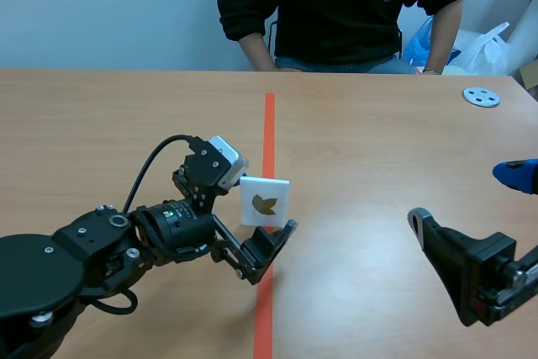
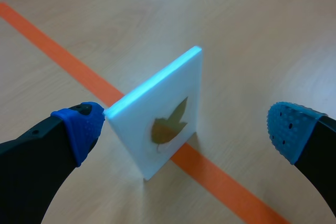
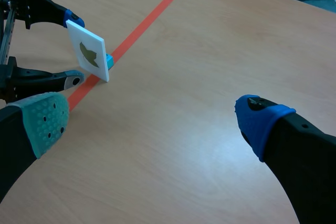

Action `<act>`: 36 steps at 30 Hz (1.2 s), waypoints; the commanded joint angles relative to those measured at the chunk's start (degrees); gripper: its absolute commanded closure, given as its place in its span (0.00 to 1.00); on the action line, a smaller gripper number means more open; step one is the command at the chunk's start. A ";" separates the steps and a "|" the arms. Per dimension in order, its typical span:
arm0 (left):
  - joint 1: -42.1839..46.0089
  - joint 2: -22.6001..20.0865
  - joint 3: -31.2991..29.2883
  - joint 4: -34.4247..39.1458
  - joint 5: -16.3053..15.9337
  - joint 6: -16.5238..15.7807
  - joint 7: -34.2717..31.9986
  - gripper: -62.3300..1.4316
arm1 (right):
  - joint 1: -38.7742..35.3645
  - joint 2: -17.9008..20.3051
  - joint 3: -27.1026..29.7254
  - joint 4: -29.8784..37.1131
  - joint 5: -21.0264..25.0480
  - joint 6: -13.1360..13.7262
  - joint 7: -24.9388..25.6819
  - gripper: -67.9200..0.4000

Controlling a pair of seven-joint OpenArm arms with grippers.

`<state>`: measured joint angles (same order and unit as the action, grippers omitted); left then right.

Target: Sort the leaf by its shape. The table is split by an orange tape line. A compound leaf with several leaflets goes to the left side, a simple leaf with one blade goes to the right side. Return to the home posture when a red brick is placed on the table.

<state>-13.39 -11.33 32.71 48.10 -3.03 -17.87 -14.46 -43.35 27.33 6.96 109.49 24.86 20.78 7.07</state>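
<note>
A white card [image 1: 265,201] with one brown-green lobed leaf printed on it stands tilted on the orange tape line [image 1: 269,124]. My left gripper [image 1: 262,204] is open around it. In the left wrist view the card [image 2: 163,114] sits between the fingers: one blue pad [image 2: 81,129] touches its upper corner, and the other pad [image 2: 289,132] is well apart from it. The right wrist view shows the card [image 3: 88,51] leaning on a small blue piece [image 3: 109,60]. My right gripper [image 1: 462,195] is open over bare table on the right side, holding nothing.
A person in a dark top [image 1: 336,6] sits across the table. A grey round disc [image 1: 481,97] lies at the far right, with plastic bags [image 1: 487,48] behind it. The tape line [image 3: 152,14] runs down the middle of the wooden table.
</note>
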 commanded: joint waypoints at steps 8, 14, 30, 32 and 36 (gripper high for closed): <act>-0.61 0.98 1.03 1.22 -0.33 2.32 -0.50 0.10 | 0.66 0.59 0.11 0.79 0.42 0.02 1.01 0.00; -0.61 1.01 1.03 1.18 -0.33 2.32 -0.50 0.38 | 0.66 0.59 0.11 0.79 0.42 0.02 1.01 0.00; -0.59 0.98 1.03 1.11 -0.35 5.14 -0.52 0.89 | 0.66 0.57 0.11 0.79 0.42 0.02 1.03 0.00; -0.59 0.98 1.03 1.14 -0.35 5.14 -0.52 0.89 | 0.66 0.57 0.11 0.79 0.42 0.02 1.03 0.00; -0.55 0.59 0.81 2.62 -1.01 5.07 0.42 0.89 | 0.66 0.57 0.11 0.79 0.42 0.02 1.01 0.00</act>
<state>-13.32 -10.66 33.63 48.27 -3.33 -13.04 -14.09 -43.35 27.33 6.96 109.49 24.86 20.78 7.09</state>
